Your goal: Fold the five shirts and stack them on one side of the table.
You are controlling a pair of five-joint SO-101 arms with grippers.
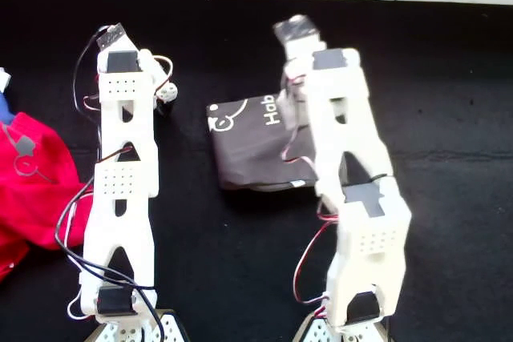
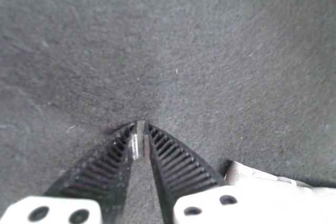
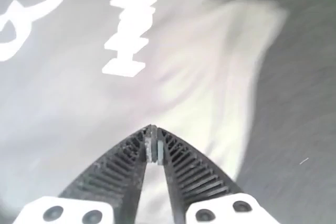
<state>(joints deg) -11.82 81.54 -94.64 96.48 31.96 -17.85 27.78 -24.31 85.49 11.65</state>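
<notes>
While a folded dark shirt [image 1: 248, 146] with white print lies mid-table beneath the right arm, slightly tilted, long side running across, the left gripper [image 2: 140, 141] is pinched closed on nothing over the black table [image 2: 210, 51], and the right gripper [image 3: 151, 142], likewise closed and empty, hangs over that shirt.

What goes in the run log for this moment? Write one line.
left claw: shut, over table | right claw: shut, over folded dark shirt | red shirt: crumpled, unfolded
</notes>
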